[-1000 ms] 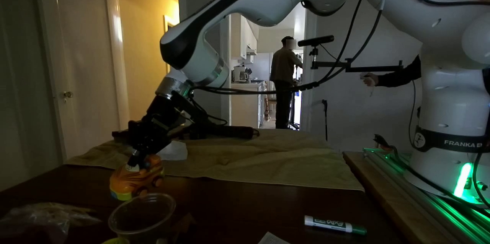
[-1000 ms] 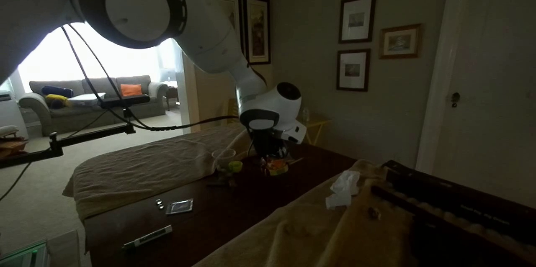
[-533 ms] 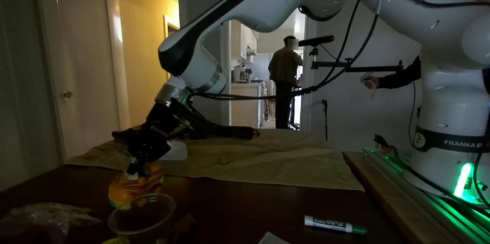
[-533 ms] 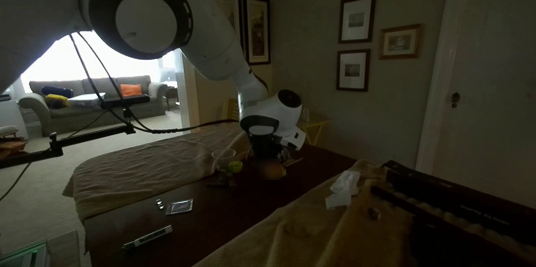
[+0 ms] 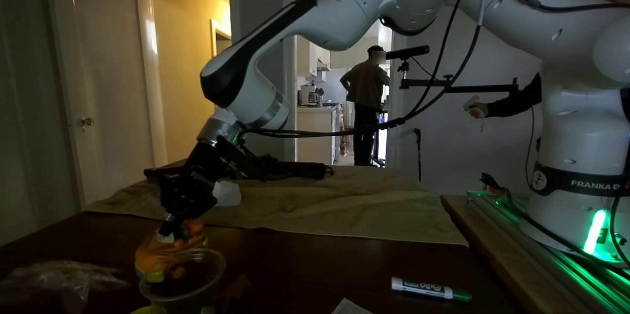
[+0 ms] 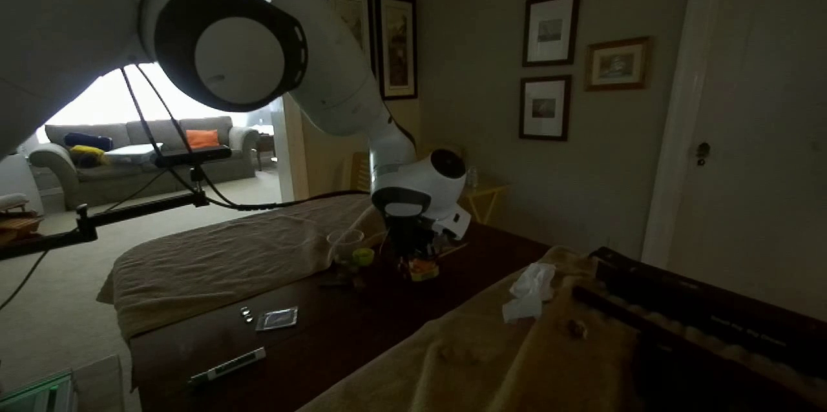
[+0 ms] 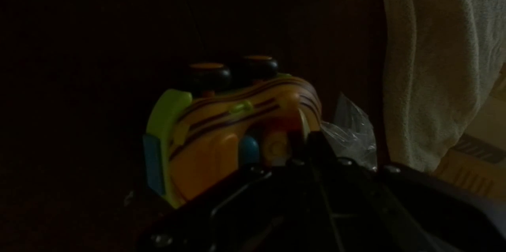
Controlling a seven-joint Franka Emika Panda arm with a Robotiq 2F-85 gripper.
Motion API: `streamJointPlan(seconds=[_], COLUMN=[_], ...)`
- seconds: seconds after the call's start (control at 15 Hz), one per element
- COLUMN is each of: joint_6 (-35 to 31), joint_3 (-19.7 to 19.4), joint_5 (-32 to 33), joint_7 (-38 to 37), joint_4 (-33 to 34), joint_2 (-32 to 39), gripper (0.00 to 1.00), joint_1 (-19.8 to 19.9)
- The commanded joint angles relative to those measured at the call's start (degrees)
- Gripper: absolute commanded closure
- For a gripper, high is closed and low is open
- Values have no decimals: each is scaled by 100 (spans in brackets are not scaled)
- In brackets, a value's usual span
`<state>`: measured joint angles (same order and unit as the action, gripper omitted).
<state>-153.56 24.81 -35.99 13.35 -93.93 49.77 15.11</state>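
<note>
Toy car (image 7: 221, 125) and gripper (image 5: 173, 233) have shifted down in both exterior views. Jaws clench the car, its long axis stretching leftward from them in the wrist view.

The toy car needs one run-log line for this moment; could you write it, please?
gripper: shut on toy car; nearby: clear tub, crumpled plastic; marker: lying on table; toy car touching table: unclear
</note>
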Motion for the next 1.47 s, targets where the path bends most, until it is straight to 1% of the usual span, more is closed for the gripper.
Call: streamJointPlan(seconds=[0.0,0.2,0.47,0.87,1.2,1.4], joint_6=[188,234,308,449,422,404], joint_3=[186,222,148,48,-143,-318], joint_5=[-313,-413,-622,-1229,-2016,-2691], joint_7=[270,254,213,319,543,802], joint_4=[268,207,17,-471,-1251,-1832], joint_2=[254,262,153,-74,-565,-951], gripper=[98,98,98,98,98,98], joint_1=[138,213,260,388,434,377])
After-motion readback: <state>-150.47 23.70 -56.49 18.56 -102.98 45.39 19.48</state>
